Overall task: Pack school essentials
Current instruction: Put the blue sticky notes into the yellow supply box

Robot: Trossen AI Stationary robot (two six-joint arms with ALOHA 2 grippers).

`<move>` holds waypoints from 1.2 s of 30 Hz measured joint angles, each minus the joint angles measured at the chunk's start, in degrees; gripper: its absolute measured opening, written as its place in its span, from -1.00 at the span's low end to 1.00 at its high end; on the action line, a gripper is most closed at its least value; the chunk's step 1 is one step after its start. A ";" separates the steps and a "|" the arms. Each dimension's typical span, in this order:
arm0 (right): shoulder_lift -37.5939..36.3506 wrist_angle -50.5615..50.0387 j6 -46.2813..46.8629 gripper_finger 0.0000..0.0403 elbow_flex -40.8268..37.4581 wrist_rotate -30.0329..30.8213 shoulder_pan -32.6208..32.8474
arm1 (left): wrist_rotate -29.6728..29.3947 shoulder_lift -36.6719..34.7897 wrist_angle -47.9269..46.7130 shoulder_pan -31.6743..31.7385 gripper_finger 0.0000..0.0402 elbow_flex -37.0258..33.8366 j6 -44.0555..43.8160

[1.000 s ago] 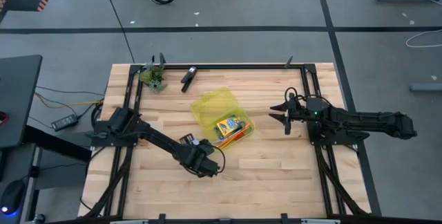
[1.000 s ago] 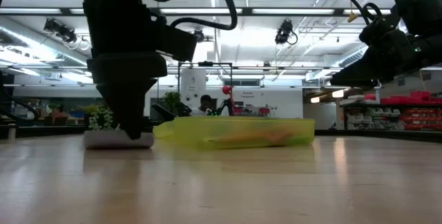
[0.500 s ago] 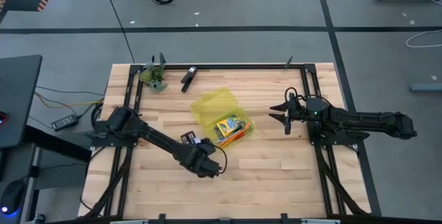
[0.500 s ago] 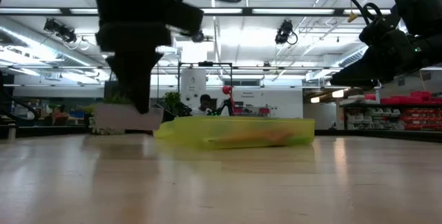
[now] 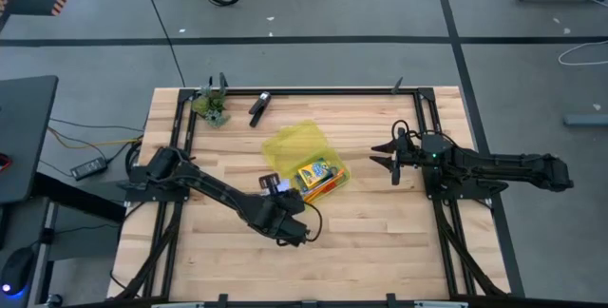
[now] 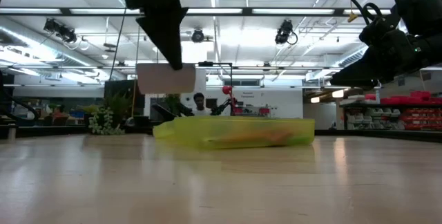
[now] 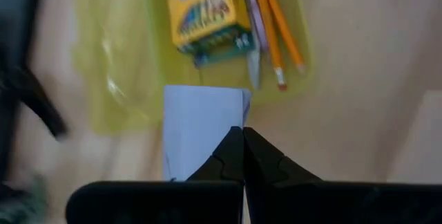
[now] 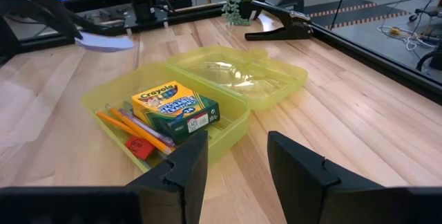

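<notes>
The left gripper (image 7: 242, 135) hangs above the table (image 5: 380, 237) with its jaws clenched on a pale blue-white note pad (image 7: 200, 128) — held clear of the wood, just beside the open yellow case (image 5: 306, 161). Inside the case lie a crayon box (image 8: 176, 108), orange and pink pencils (image 8: 135, 128) and a small red eraser (image 8: 140, 146). The right gripper (image 8: 235, 169) waits near the table's right edge — jaws parted, grasping nothing.

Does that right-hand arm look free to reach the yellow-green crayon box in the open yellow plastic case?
Probably yes. The right gripper hangs open beside the translucent yellow plastic case, whose lid lies flat, leaving the yellow-green crayon box uncovered. The left gripper, holding the pale blue-white note pad, hovers at the far side.
</notes>
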 joint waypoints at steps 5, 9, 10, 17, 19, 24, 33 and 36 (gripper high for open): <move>0.00 0.00 0.00 -0.22 0.00 0.00 -0.01 | -7.73 0.00 4.77 -1.37 -1.00 0.02 14.31; 0.01 0.00 0.00 -0.22 0.00 0.00 0.01 | -8.25 0.03 12.61 -1.64 -1.00 -2.26 26.98; -0.01 0.02 0.00 -0.22 0.00 0.00 0.01 | -8.10 0.04 14.30 -1.67 -1.00 -3.22 29.88; -0.01 0.02 0.00 -0.22 0.00 0.00 0.00 | -6.61 0.07 20.06 -1.71 -1.00 -10.28 42.39; 0.01 0.00 0.00 -0.22 0.00 0.00 -0.01 | -4.23 0.07 20.40 -1.21 -1.00 -11.25 43.89; -0.01 0.01 0.00 -0.22 0.00 0.00 -0.01 | -0.96 0.04 22.75 -0.41 -1.00 -12.14 50.49; -0.01 0.00 0.01 -0.22 0.00 0.00 0.01 | 7.24 -1.47 22.50 3.47 -1.00 -12.20 58.95; 0.01 0.02 0.00 -0.22 0.00 0.00 0.01 | 8.06 -3.35 23.24 5.01 -1.00 -12.18 61.79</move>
